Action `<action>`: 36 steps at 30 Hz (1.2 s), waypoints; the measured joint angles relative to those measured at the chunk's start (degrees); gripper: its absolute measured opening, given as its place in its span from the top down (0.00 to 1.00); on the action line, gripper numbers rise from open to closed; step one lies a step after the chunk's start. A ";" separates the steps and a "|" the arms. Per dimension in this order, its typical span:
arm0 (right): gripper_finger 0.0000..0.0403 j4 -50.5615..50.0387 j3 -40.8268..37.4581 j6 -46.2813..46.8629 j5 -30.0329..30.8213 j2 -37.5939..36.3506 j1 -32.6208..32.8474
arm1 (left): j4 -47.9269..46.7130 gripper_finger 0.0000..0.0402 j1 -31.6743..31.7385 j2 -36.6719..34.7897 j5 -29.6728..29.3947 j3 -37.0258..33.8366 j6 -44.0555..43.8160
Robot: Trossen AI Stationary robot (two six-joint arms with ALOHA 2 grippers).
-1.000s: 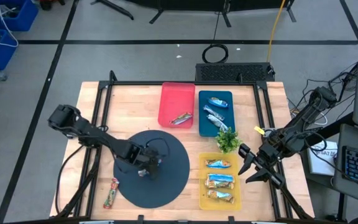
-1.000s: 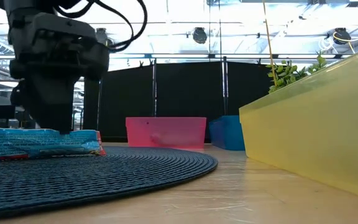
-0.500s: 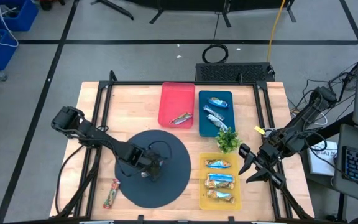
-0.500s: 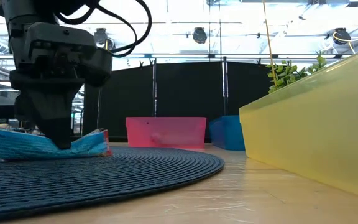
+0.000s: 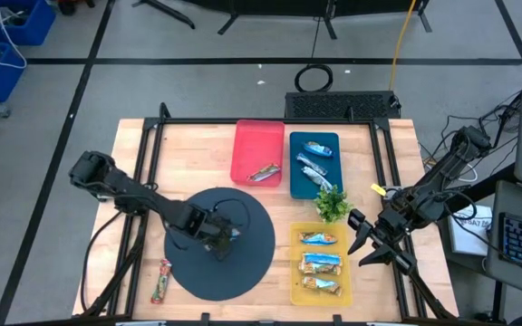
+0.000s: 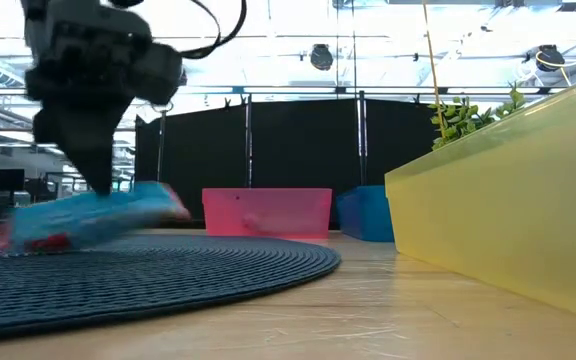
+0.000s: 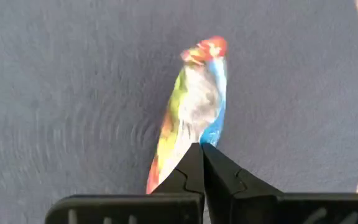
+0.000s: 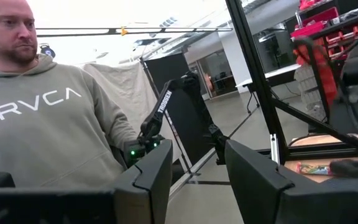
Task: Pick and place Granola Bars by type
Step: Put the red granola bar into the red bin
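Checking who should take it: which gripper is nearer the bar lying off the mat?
Left. The left gripper, over the mat, is nearer the loose bar; the right gripper waits beyond the yellow tray.

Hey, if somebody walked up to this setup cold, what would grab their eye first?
Probably the left gripper, shut on a blue-wrapped granola bar and holding it just above the round dark mat at the table's front. Next, the three bright trays on the right half: a red tray with one bar, a blue tray with three, and a yellow tray with four. The right gripper waits open beside the yellow tray.
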 joint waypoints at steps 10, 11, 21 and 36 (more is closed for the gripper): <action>0.65 0.08 0.00 -0.62 0.02 0.01 0.00 | -3.25 1.00 1.73 -2.51 -1.29 2.10 3.19; 0.65 0.16 0.00 -0.60 0.02 0.01 0.00 | -3.39 1.00 1.85 -2.49 -1.17 2.10 3.52; 0.65 0.17 0.00 -0.40 0.00 0.01 0.00 | -4.22 0.92 1.20 -2.55 9.16 2.10 9.57; 0.65 -0.12 0.00 -0.40 0.00 0.01 0.00 | -9.88 0.56 0.86 -2.60 16.55 4.61 19.27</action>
